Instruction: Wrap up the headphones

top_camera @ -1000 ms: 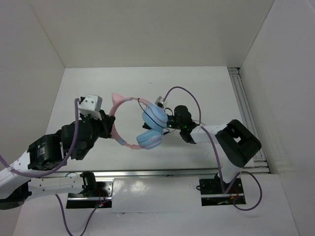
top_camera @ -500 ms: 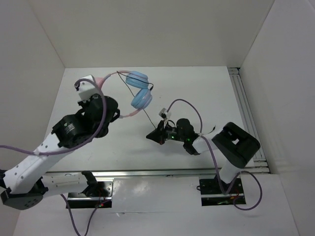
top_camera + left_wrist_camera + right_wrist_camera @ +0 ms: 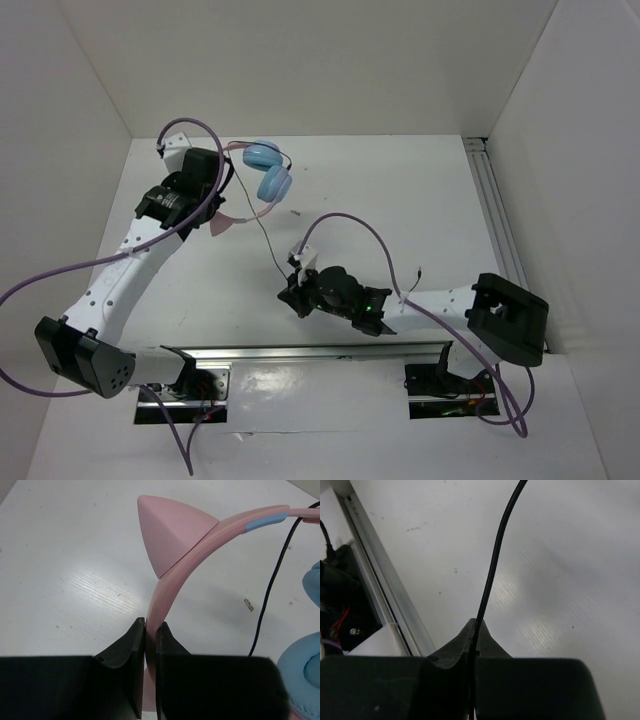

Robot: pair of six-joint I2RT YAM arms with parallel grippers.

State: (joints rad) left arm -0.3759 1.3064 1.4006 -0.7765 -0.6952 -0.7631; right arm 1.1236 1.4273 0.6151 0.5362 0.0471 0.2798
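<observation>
The headphones hang from my left gripper (image 3: 222, 192) at the far left of the table. It is shut on the pink headband (image 3: 170, 580) just below a cat ear (image 3: 167, 530). The two light blue ear cups (image 3: 270, 172) sit right of that gripper, and both show in part in the left wrist view. The thin black cord (image 3: 268, 240) runs from the cups down to my right gripper (image 3: 291, 292), near the table's front middle. In the right wrist view the right gripper (image 3: 475, 622) is shut on the cord (image 3: 495, 565), which runs straight up and away.
White walls close in the table on the left, back and right. An aluminium rail (image 3: 495, 200) runs along the right side and another rail (image 3: 300, 350) along the front; the front rail (image 3: 385, 595) lies close to the right gripper. Purple robot cables (image 3: 350, 225) loop above both arms.
My left arm has swung the headphones from the middle of the table to the far left. My right gripper has moved left and nearer, and the cord now stretches between the two.
</observation>
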